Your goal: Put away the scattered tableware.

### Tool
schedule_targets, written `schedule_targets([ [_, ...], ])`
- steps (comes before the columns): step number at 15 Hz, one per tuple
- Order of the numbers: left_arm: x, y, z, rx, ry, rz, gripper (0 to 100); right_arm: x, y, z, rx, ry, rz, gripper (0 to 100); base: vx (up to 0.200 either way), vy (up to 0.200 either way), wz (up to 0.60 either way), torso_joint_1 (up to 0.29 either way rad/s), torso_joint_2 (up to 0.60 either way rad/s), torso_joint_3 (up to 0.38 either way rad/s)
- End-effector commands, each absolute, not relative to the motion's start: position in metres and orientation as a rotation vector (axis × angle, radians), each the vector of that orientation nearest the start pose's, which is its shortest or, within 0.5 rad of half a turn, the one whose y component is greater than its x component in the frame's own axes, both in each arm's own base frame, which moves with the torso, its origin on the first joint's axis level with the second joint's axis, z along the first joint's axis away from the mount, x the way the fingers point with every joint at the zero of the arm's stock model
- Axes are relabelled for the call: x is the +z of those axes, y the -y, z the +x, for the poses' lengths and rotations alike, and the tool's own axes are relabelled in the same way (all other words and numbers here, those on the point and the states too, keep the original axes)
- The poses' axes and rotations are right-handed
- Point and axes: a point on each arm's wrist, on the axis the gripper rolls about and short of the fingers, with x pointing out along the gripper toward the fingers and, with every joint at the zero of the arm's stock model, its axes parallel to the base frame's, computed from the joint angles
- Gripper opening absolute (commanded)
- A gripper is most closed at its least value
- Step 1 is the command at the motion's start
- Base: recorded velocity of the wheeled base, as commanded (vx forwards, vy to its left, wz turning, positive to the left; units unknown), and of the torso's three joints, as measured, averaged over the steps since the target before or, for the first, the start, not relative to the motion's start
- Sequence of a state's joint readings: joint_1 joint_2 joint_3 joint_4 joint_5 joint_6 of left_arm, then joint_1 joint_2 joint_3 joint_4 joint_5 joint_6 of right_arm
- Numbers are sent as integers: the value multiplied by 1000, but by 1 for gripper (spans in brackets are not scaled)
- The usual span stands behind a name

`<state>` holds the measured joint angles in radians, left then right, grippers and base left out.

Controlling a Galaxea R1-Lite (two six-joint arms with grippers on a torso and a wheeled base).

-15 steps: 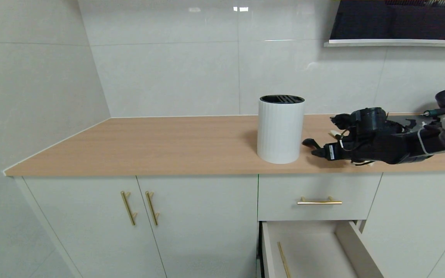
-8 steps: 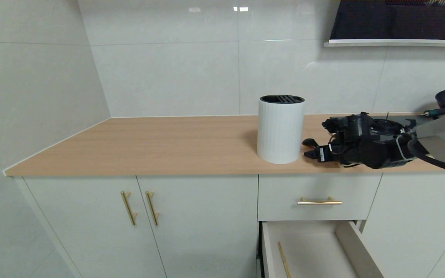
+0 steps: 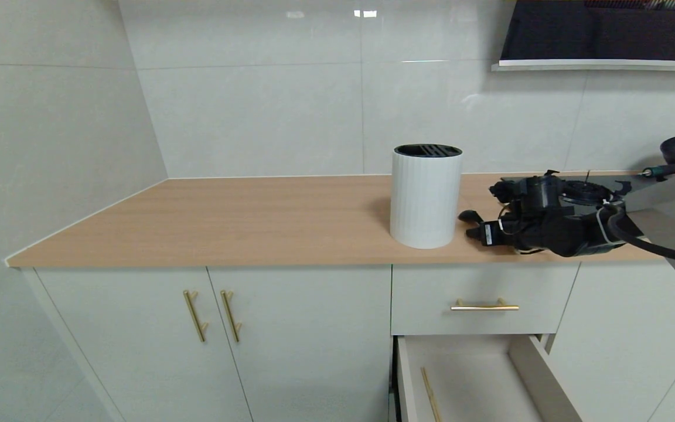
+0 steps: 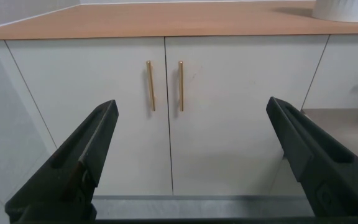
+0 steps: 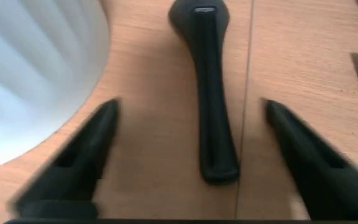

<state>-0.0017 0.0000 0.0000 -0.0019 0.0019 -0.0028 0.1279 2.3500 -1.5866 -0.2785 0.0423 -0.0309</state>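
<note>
Utensil handle btwn wide-open right gripper, untouched.

Back wall: was clad in large glossy white tiles.
Side wall: carried the same tile and met the back wall at the left corner.
Worktop: was wood-grain, set against both walls.
Cabinet doors: were a white pair with vertical gold handles.
Upper drawer: was shut.
Lower drawer: stood open.
Hood: was dark, mounted upper right.
Light: reflected off the top tile.
</note>
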Motion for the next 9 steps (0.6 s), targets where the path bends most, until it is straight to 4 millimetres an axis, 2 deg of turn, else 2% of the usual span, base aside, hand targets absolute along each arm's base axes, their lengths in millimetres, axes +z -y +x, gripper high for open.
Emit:
schedule_targets([
  [1,76,0,-23,2,3,-3,100,97,-62,477,174,-487,-51,0,0,0,0,0,0,0],
  [7,76,0,-23,0,3,-3,100,100,-63,478,165,-483,-27,0,0,0,0,0,0,0],
  [9,76,0,-23,2,3,-3,100,106,-64,478,95,-468,-15,0,0,0,0,0,0,0],
])
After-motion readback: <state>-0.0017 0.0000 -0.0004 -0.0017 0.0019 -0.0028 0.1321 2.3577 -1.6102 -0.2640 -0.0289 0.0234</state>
